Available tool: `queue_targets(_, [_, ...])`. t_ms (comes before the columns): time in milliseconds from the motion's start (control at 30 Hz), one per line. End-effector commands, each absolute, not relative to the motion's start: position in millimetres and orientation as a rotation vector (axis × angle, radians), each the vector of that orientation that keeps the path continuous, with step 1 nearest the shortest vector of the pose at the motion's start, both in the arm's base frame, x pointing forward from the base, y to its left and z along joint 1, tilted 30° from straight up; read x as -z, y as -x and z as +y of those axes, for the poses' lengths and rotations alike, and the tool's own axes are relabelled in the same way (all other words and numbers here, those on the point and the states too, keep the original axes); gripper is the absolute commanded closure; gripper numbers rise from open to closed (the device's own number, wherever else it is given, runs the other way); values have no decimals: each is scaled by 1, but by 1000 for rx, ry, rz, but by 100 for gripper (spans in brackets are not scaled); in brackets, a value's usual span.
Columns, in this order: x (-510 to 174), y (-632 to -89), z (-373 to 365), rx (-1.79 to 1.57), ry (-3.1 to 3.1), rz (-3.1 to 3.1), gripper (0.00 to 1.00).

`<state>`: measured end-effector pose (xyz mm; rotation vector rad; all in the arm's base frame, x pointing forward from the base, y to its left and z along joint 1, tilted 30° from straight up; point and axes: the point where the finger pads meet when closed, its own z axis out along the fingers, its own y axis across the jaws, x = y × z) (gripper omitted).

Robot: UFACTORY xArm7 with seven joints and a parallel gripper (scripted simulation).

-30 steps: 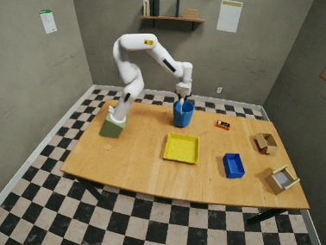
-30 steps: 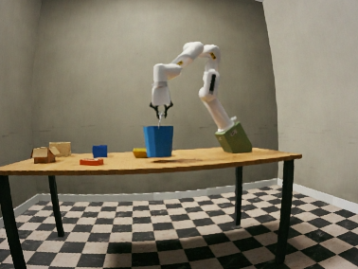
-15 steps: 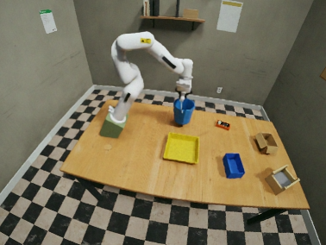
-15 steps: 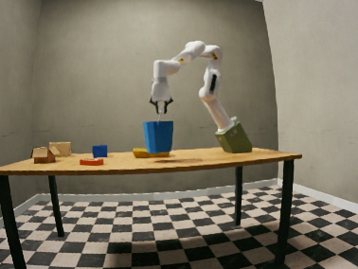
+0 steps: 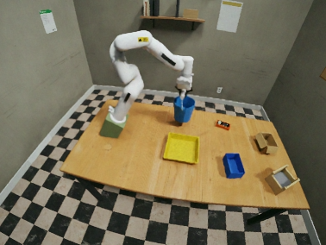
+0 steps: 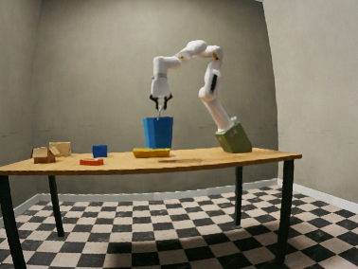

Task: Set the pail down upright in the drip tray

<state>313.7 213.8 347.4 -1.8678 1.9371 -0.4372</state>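
A blue pail hangs upright from my gripper, which is shut on its rim or handle at the top. The pail is lifted a little above the wooden table, behind the yellow drip tray. In the top view the pail's shadow falls on the table just beyond the tray's far edge. The tray is shallow, square and empty.
A small red and black object lies to the right of the pail. A blue box, a cardboard box and a wooden tray box sit at the table's right end. The arm's green base stands at the left.
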Motion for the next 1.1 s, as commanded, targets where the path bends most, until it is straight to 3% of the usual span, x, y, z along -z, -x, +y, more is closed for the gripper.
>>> queue_targets(0, [-354,-311,214,438,1866,1933,100])
queue_targets(1067, [-363,-306,213,438,1866,1933,100])
